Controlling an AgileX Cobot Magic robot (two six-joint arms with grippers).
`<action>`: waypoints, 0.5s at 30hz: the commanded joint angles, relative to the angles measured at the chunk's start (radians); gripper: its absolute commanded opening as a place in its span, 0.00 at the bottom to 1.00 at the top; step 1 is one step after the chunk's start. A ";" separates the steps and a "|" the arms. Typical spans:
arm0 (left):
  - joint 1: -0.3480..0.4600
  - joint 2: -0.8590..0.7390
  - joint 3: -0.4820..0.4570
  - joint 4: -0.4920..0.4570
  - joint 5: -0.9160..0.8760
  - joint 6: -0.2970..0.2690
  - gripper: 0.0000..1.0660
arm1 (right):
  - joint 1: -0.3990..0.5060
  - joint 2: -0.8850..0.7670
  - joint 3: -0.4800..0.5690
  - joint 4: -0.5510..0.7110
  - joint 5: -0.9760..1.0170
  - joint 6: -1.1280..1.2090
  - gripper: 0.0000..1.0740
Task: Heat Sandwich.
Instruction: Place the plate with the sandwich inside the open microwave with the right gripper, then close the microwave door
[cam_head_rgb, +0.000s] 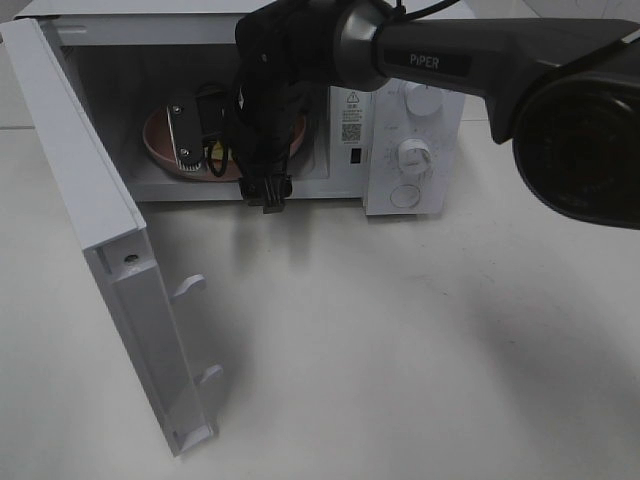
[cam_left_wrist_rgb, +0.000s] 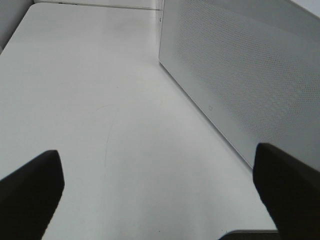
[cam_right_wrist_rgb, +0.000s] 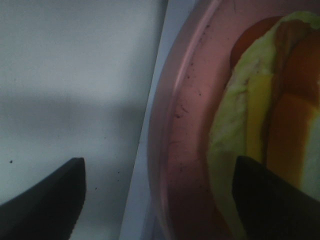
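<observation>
**Right arm in open microwave: plate and sandwich on cavity floor**

Right arm (cam_head_rgb: 480, 60), the dark housing nearest the high camera, crossed the top of that view and hid much of the microwave (cam_head_rgb: 440, 60) roof. My wrist and its cable bundle hung in front of the cavity opening and blocked most of the interior from above.

1. Surroundings. The door (cam_head_rgb: 100, 220) stood swung wide on the left of the high view, with its latch hooks facing the table (cam_head_rgb: 400, 350). Two white knobs (cam_head_rgb: 413, 155) sat one above the other on the control panel.
2. Task item. The sandwich (cam_right_wrist_rgb: 270, 125) lay on the pink plate (cam_right_wrist_rgb: 190, 125), inside the cavity.
3. Right gripper (cam_right_wrist_rgb: 160, 200). My fingers were spread wide. One fingertip hung over the pale cavity floor and the other over the sandwich's edge, with the plate rim between them. Nothing was clamped.
4. Left gripper (cam_left_wrist_rgb: 160, 195). My fingers were spread fully, holding nothing, above bare table beside a white perforated panel (cam_left_wrist_rgb: 250, 75).
</observation>
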 joint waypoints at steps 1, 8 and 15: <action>-0.005 -0.019 0.002 0.006 -0.011 0.000 0.92 | 0.001 -0.044 0.049 -0.001 -0.051 0.014 0.73; -0.005 -0.019 0.002 0.006 -0.011 0.000 0.92 | 0.001 -0.103 0.156 -0.006 -0.130 0.014 0.72; -0.005 -0.019 0.002 0.006 -0.011 0.000 0.92 | 0.001 -0.169 0.258 -0.006 -0.169 0.014 0.71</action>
